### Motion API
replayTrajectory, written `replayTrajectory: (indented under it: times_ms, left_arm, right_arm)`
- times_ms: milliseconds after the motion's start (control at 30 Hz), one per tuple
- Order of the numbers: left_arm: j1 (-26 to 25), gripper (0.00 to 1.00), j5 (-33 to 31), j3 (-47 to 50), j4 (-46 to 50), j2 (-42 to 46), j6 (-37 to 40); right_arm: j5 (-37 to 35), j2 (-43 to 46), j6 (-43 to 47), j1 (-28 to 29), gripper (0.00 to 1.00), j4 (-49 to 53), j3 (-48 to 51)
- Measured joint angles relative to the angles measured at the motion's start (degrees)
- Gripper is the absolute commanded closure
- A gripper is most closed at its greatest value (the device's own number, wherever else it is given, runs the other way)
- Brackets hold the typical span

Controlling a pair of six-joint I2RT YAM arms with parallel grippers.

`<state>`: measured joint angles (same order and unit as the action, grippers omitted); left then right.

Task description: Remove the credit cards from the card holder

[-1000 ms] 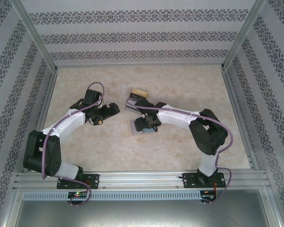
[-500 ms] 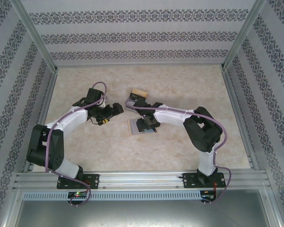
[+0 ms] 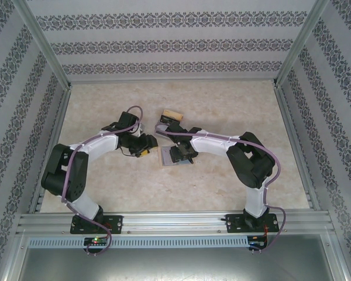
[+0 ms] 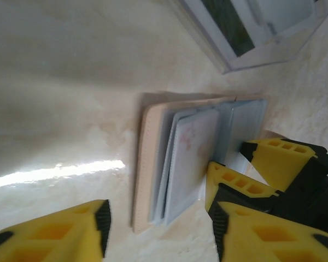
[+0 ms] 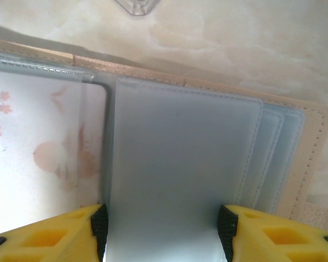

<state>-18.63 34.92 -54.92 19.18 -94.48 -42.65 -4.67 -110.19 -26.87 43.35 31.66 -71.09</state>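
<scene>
Lying flat near the middle of the beige marbled table (image 3: 222, 105), the card holder is open: clear grey-blue sleeves stepped over each other in a tan cover, whose edge frames them. In the right wrist view a pale card with pink blossoms (image 5: 38, 164) shows beside the top grey-blue sleeve.

Another object sits just beyond the card holder on the far side. It is a translucent case with a dark stripe, apart from the holder.

The right gripper (image 3: 180, 155) (image 4: 228, 158) (image 5: 162, 221) is down on the holder, yellow fingers partly spread with the top grey-blue sleeve between them. The tips rest on the holder, and nothing is lifted.

The left gripper (image 3: 145, 146) (image 4: 158, 218) hangs just left of the holder, low over the table. Its fingers are spread wide and hold nothing, with the holder's near corner showing between them.

Patterned walls (image 3: 164, 47) close in the table on three sides.
</scene>
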Motion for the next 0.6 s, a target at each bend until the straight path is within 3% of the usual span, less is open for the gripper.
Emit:
replayTrajectory:
  times_ms: [100,600]
  left_arm:
    - [-1.79,0.62,1.33,-0.17,-1.84,-2.16,-0.46]
    - [-4.87,0.70,2.32,-1.38,-4.63,-6.21,-0.68]
  right_arm:
    - [0.00,0.00,0.00,0.00,0.41,-0.11,0.00]
    - [-0.02,0.15,0.00,0.00,0.41,-0.63,0.44]
